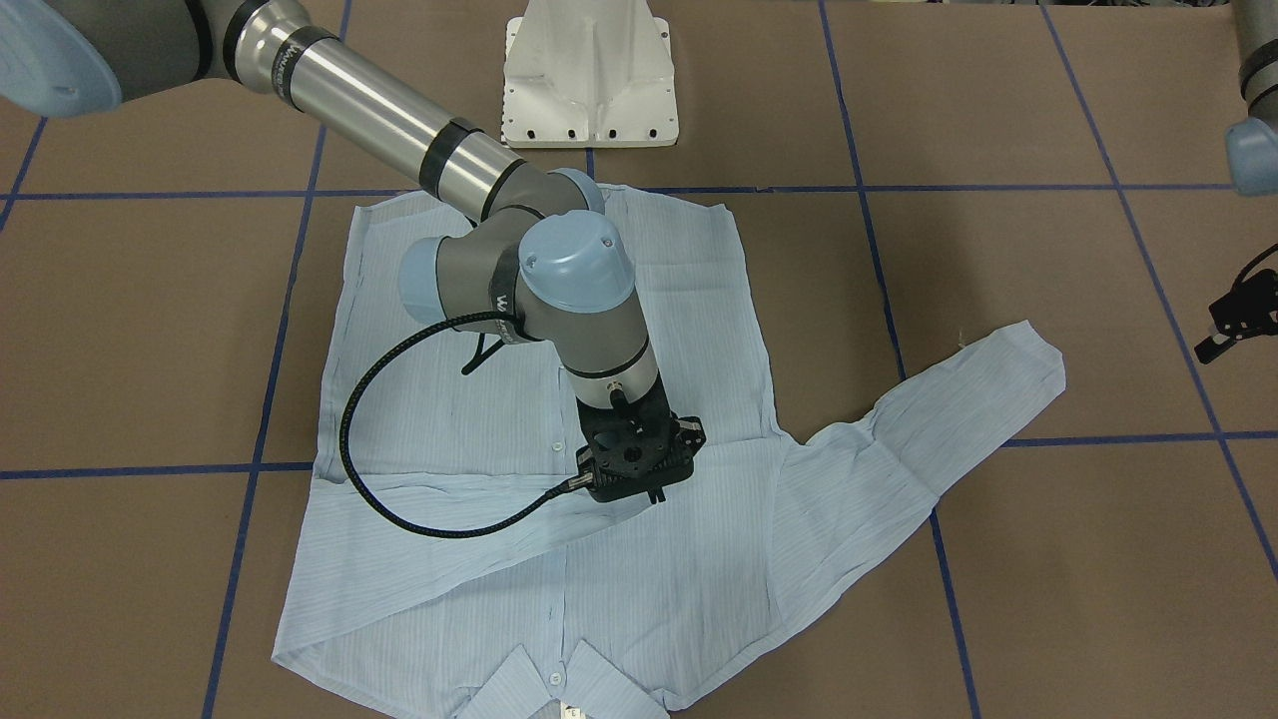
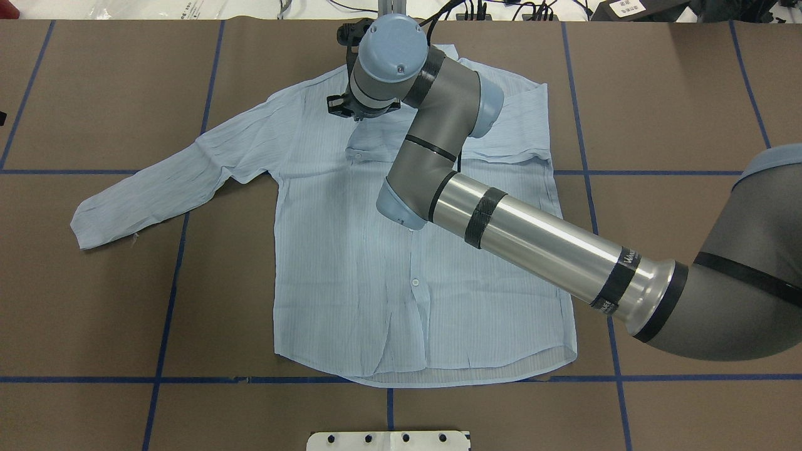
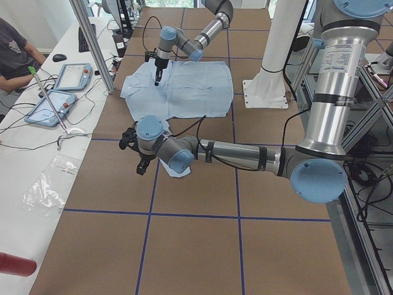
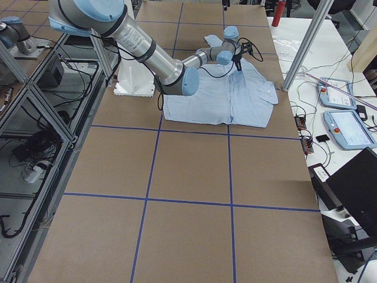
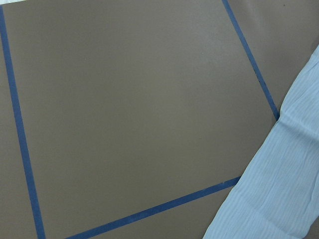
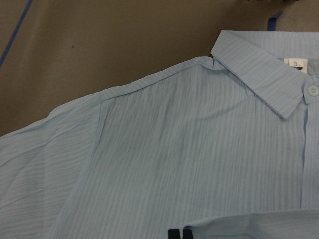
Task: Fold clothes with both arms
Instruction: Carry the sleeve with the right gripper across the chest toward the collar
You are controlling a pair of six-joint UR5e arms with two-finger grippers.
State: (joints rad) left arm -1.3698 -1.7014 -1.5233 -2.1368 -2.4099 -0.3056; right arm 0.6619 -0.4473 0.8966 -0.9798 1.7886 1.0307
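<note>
1. A pale-blue striped shirt (image 2: 351, 263) lies front up and buttoned on the brown table (image 2: 94, 313). Its collar (image 1: 559, 679) points toward the operators' side and its hem toward the white pedestal (image 1: 591, 75).
2. The sleeve on the robot's right, the folded sleeve (image 1: 449, 559), lies across the chest. The outstretched sleeve (image 2: 156, 188) runs flat over the table toward the robot's left.
3. The right arm (image 2: 539, 244) reaches in over the shirt. The right gripper (image 1: 651, 491) points down over the upper chest, at the end of the folded sleeve.
4. In the right wrist view, its two black fingertips (image 6: 173, 233) stand pressed close together with only a slit between them, at the edge of a fold. Whether any cloth is caught there cannot be told.
5. That view also takes in the near shoulder seam, the top white button (image 6: 312, 89) and a size label (image 6: 296, 63) inside the neck.
6. The left arm (image 3: 245, 157) stretches low above the table, well apart from the right one. The left gripper (image 3: 142, 165) hangs near the cuff of the outstretched sleeve, and whether its fingers are spread or closed cannot be told.
7. The left wrist camera looks down on bare table crossed by blue tape (image 5: 20, 124), with the sleeve's end at lower right.
8. A person (image 3: 15, 49) sits at the side bench next to two tablets (image 3: 72, 75).
</note>
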